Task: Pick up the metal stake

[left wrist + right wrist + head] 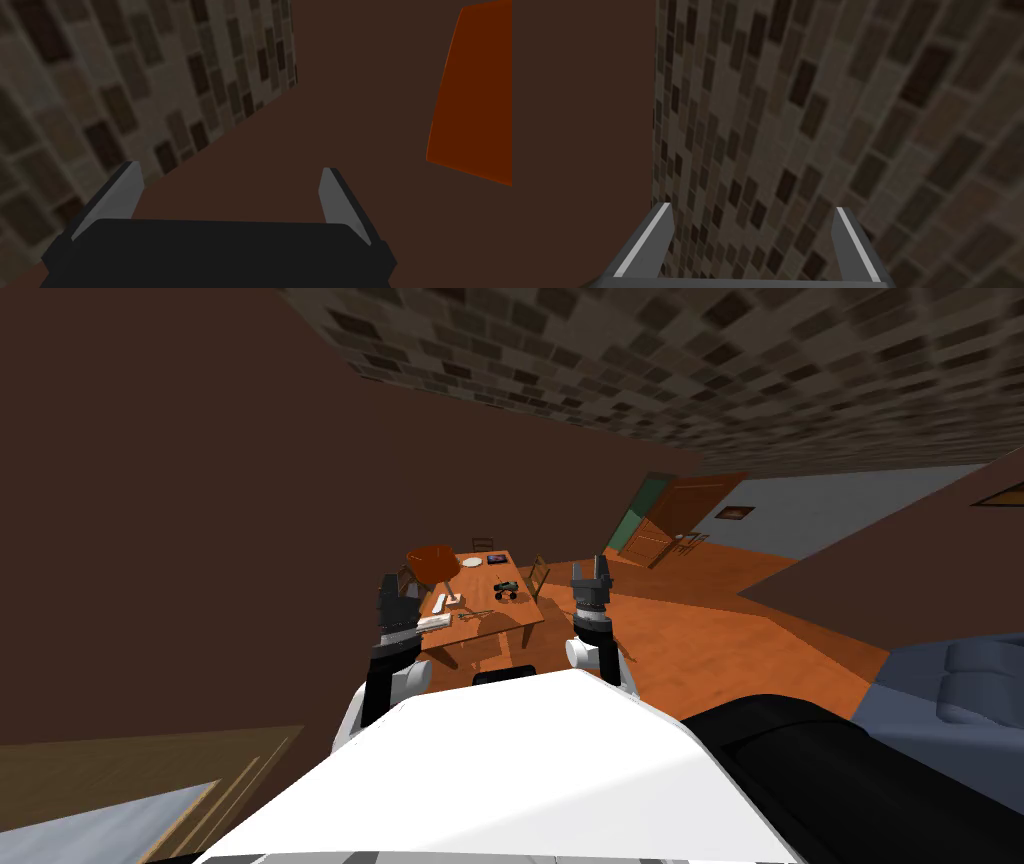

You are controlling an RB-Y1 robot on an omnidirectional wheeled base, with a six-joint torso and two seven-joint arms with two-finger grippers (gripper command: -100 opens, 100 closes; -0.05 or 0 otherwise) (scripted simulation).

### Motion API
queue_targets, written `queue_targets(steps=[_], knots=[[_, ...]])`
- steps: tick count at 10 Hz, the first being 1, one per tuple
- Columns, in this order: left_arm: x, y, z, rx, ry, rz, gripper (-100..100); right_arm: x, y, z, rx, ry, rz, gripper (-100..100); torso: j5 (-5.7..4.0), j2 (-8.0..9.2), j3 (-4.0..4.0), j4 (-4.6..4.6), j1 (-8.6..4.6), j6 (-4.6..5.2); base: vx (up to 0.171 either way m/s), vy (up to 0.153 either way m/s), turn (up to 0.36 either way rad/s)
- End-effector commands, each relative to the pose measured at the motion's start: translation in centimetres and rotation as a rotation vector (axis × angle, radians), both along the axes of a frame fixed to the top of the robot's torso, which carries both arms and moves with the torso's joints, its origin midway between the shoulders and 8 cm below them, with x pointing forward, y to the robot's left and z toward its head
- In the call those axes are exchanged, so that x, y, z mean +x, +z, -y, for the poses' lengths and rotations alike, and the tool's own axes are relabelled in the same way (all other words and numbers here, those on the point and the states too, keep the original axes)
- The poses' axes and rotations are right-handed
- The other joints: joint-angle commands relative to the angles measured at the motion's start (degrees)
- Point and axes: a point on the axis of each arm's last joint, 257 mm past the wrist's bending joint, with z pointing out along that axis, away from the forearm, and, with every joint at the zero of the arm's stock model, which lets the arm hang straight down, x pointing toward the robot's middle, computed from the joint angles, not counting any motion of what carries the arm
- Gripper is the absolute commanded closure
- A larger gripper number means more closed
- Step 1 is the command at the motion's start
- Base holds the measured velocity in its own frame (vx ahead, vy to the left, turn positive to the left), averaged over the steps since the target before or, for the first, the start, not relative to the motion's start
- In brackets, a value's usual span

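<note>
A small wooden table (520, 610) stands a short way ahead. On its near part lies a thin, pale, rod-like thing, the metal stake (472, 615), too small to make out in detail. My left gripper (390, 584) is raised in front of the table's left side, open and holding nothing (230, 172). My right gripper (592, 568) is raised to the right of the table, also open and holding nothing (753, 210). Neither one touches anything on the table.
Also on the table are a lamp with a red-brown shade (432, 560), a white plate (471, 561), a dark tablet (497, 559), a black object (506, 589) and a white flat object (433, 623). Chairs (538, 577) surround it. A grey-blue sofa (960, 688) is at the right and a wooden door (690, 503) beyond.
</note>
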Motion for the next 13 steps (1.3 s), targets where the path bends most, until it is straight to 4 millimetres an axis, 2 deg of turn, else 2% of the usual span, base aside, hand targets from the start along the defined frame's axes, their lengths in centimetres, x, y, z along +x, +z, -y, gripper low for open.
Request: queue_targets(steps=[1,3,6,7,9,10,12,13], knots=[[1.0,-1.4,-0.2,0.028,-0.015,-0.052,-100,0.0,0.0,0.0,0.000,0.000,0.000,0,0.00,0.00,0.00,0.00,0.00,0.00,-0.011,0.000,-0.104],[2.4,-3.5,-0.8,0.043,-0.021,-0.121,-100,0.0,0.0,0.0,0.000,0.000,0.000,0,0.01,0.06,0.03,0.01,0.05,0.02,-0.025,0.007,-0.135],[4.7,-7.8,-2.9,0.043,-0.010,-0.258,-100,0.0,0.0,0.0,0.000,0.000,0.000,0,0.01,0.10,0.06,0.02,0.04,0.02,-0.032,0.004,-0.147],[4.8,-8.0,-2.9,0.042,-0.009,-0.261,-100,0.0,0.0,0.0,0.000,0.000,0.000,0,0.01,0.12,0.07,0.02,0.05,0.01,-0.020,0.007,-0.070],[6.2,-11.2,-4.9,0.026,0.011,-0.356,-100,0.0,0.0,0.0,0.000,0.000,0.000,0,0.01,0.07,0.04,0.02,0.04,0.01,-0.026,0.002,-0.155],[6.3,-11.6,-5.0,0.023,0.014,-0.368,-100,0.0,0.0,0.0,0.000,0.000,0.000,0,0.01,0.09,0.05,0.02,0.05,0.02,-0.020,0.006,-0.070],[7.5,-14.7,-7.4,-0.003,0.043,-0.460,-100,0.0,0.0,0.0,0.000,0.000,0.000,0,0.01,0.06,0.03,0.01,0.02,0.01,-0.024,-0.001,-0.166],[7.6,-15.5,-7.6,-0.008,0.049,-0.482,-100,0.0,0.0,0.0,0.000,0.000,0.000,0,0.00,0.07,0.04,0.02,0.02,0.02,-0.020,0.001,-0.083]])
